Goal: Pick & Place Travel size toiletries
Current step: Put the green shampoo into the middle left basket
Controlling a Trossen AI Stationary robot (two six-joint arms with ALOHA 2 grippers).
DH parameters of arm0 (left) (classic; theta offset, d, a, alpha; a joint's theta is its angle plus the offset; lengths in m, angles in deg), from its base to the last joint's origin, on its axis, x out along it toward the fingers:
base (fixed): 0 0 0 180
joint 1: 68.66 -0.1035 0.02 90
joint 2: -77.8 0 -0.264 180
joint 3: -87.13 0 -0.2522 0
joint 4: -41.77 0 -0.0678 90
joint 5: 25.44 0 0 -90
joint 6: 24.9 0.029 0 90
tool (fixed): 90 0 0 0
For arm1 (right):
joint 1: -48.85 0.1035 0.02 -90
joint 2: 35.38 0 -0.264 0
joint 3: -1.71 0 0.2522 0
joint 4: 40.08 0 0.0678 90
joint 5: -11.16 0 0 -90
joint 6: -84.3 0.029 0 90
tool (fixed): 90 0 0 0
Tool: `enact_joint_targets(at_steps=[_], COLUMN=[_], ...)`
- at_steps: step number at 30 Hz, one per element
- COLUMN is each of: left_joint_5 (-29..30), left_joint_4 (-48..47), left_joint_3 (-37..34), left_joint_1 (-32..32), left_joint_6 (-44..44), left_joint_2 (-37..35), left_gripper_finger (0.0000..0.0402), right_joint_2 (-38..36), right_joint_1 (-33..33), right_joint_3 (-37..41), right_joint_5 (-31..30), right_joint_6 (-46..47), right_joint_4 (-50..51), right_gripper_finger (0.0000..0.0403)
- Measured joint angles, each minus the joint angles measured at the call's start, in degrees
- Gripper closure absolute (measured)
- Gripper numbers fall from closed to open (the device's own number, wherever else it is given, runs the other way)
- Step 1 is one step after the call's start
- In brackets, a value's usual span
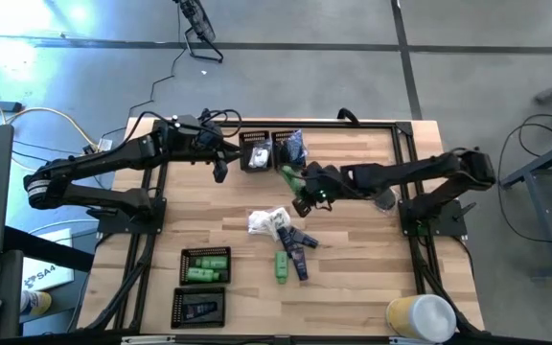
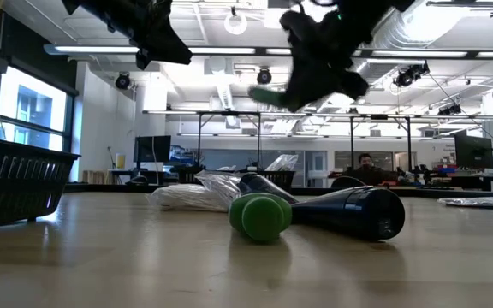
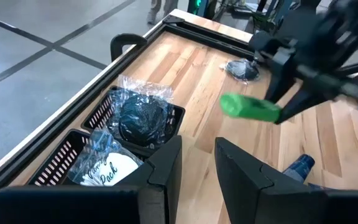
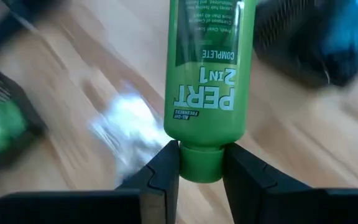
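Two dark arms hang over the wooden table [image 1: 353, 278], and much of the scene reads only in part: seen from table height, both grippers show as black silhouettes against the ceiling lights, and the right wrist view blurs everything behind the tube into streaks.

What is clear is the bright green tube [image 4: 205, 87], printed "PERT 2 in 1 Complete", held above the table's middle with its cap end pinched between the fingers of the right gripper [image 4: 201, 163]. From above, that green tube [image 1: 293, 175] sticks out toward the back trays, and the left wrist view shows it clear of the tabletop.

The left gripper [image 3: 197, 163] hovers near the back edge with its fingers a narrow gap apart and nothing between them. Just beside it sit two black mesh trays: one holds a dark round piece in a clear bag [image 3: 140, 115], the other a white crinkly packet [image 3: 107, 169].

More toiletries lie loose mid-table: white packets [image 1: 268, 222], two dark navy tubes [image 2: 349, 212] and a second green tube [image 2: 260, 216] touching one of them. Near the front edge, one tray [image 1: 206, 266] holds green tubes and another tray [image 1: 199, 308] holds a navy one.

A yellow and white cup [image 1: 420, 316] stands at the front right corner, its lower edge cut off.
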Motion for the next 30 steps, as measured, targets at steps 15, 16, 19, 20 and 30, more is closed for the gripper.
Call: enact_joint_targets(at_steps=[15,16,19,20,30], left_joint_5=[-4.27,-5.78,-9.42,-10.02,-11.28], left_joint_4=[5.94,7.46,11.19,11.97,13.91], left_joint_3=[-0.04,-0.04,-0.04,-0.04,-0.04], left_joint_1=[0.0,0.0,0.01,0.02,0.01], left_joint_6=[-0.71,-0.92,-2.12,-2.15,-3.45], left_joint_2=[0.02,0.02,0.02,0.02,0.12], left_gripper_finger=[0.0309,0.0307,0.0291,0.0282,0.0148], right_joint_2=[-3.53,-3.62,-3.52,-3.51,-3.51], right_joint_1=[1.12,1.12,1.12,1.12,1.17], right_joint_3=[0.04,0.02,0.0,0.01,0.0], right_joint_5=[-6.68,-6.67,-7.7,-7.75,-7.67], right_joint_6=[-9.16,-9.19,-10.08,-10.6,-15.57], right_joint_4=[-18.77,-19.26,-20.51,-21.37,-30.38], right_gripper_finger=[0.0314,0.0314,0.0314,0.0314,0.0314])
